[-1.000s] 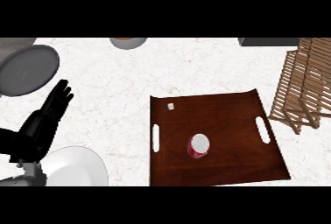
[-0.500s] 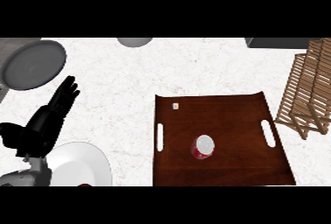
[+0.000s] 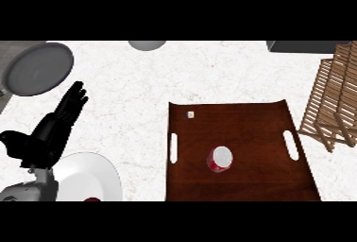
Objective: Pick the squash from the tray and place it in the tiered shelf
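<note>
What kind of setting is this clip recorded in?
Most likely a kitchen counter: a pale speckled countertop carries a dark wooden tray, a white plate, a grey plate and a slatted wooden shelf. The left robot hand is open above the counter.

The counter [image 3: 181, 75] looks like pale, faintly veined marble with a smooth finish. On its right half the tray [image 3: 241, 127] is dark brown wood with visible grain and a slight sheen. At the counter's right edge the tiered shelf [image 3: 336, 94] is light, matt slatted wood. Near the top left corner a round grey pan [image 3: 38, 68] looks like dull metal. At the bottom left a white plate [image 3: 90, 177] is smooth and glossy. The left robot hand [image 3: 52, 130] is matt black, its forearm [image 3: 24, 193] grey.
</note>
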